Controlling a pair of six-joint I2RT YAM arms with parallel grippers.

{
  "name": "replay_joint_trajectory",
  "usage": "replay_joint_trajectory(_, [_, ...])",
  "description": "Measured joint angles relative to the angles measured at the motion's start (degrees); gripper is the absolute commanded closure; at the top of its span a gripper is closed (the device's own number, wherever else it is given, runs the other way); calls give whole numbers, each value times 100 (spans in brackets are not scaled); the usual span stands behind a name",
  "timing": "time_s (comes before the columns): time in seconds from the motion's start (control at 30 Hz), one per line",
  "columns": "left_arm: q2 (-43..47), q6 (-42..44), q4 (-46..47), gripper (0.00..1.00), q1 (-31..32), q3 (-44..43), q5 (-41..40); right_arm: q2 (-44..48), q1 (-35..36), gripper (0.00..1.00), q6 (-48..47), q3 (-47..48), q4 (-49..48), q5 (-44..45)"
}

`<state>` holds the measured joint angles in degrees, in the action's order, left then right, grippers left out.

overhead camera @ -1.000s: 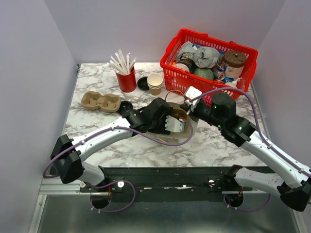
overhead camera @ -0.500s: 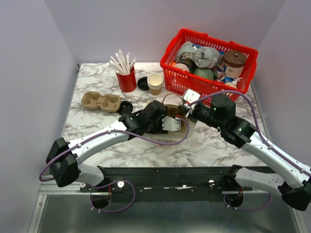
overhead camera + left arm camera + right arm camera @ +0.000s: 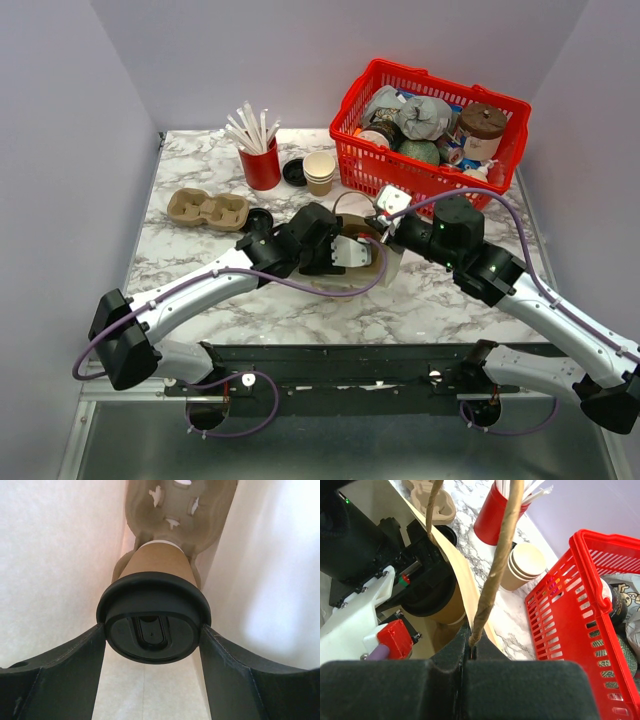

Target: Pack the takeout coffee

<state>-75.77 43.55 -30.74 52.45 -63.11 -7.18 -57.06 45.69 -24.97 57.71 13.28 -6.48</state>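
You are getting soft, even light in the top view, with only faint shadows falling on the marble surface [image 3: 430,300]. Inside the paper bag [image 3: 50,555] the walls are washing out white, and the right gripper [image 3: 469,645] is blurring up close.

Arms converge forward; left gripper [image 3: 152,632] grips takeout coffee [image 3: 157,562]; right gripper [image 3: 469,647] pinches bag handle [image 3: 497,565].
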Motion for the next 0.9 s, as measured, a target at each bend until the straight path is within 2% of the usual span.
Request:
replay_joint_trajectory(0.5, [-210, 240, -619, 100, -22, -575, -120, 20, 0, 99, -61, -168, -136, 199])
replay_joint_trajectory(0.9, [-225, 601, -704, 100, -20, -343, -433, 39, 2, 99, -70, -175, -195, 227])
